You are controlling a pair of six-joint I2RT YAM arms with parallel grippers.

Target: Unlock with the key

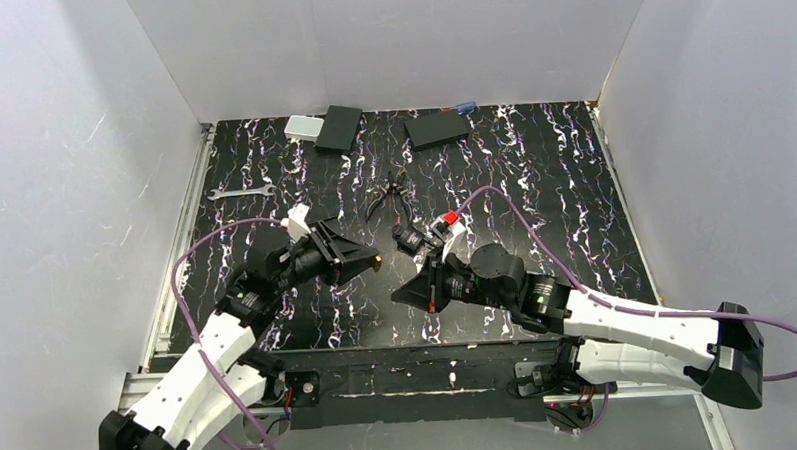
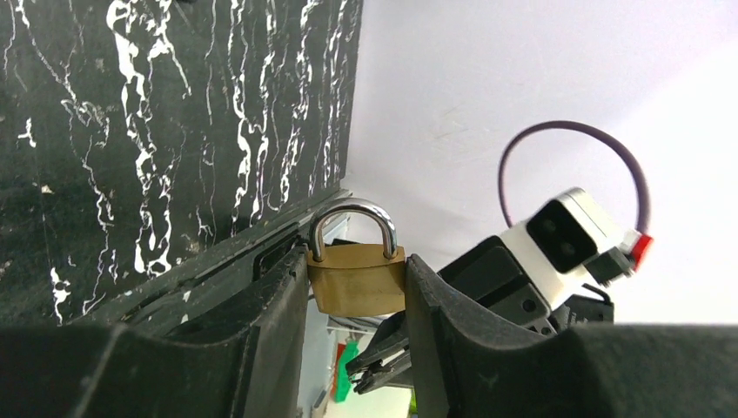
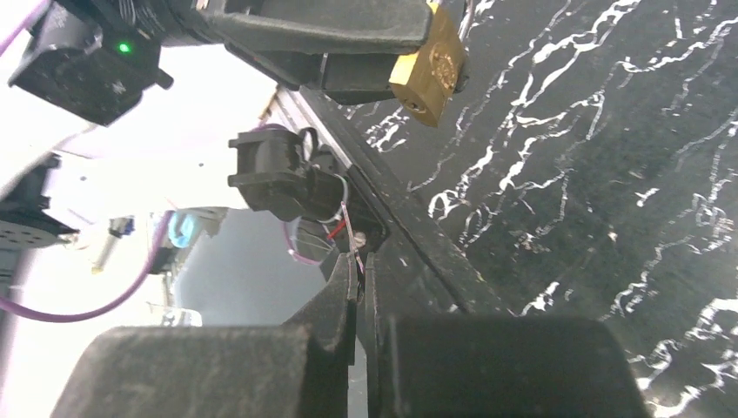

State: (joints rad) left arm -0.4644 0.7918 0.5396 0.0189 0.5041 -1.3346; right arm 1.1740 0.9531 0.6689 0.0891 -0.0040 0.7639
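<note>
Two robot arms meet well above a black marbled table (image 1: 534, 200). On the left, the left gripper (image 1: 368, 258) points toward the right arm, its jaws part-open and clamped on a brass padlock (image 2: 357, 280). The padlock's body is pinched between the two black fingers (image 2: 278, 305), one against each narrow side, and it sits right at the fingertips rather than deep in the jaws. Its silver shackle (image 2: 352, 218) stands out past the tips and looks closed, both legs entering the body, so the lock is judged not yet open. From the right wrist view, the keyhole (image 3: 416, 106) on the padlock's underside hangs clear of the left fingers and faces roughly toward the right arm. On the right, the right gripper (image 3: 358, 270) has its jaws pressed almost together, with only a thin slit between them. The key can be made out edge-on in the right wrist view, sticking out from between those jaws, which hold it. The right fingertips are near the padlock but apart from it, off to one side of the keyhole and not lined up with it. The likely trouble from here is a misaligned approach. A tip arriving off the keyhole's axis would push on the brass body and could pivot or slide the padlock out of its shallow hold. A thin key could also twist within so narrow a pinch. With the fingertips this near each other, the two grippers could knock together as well.
</note>
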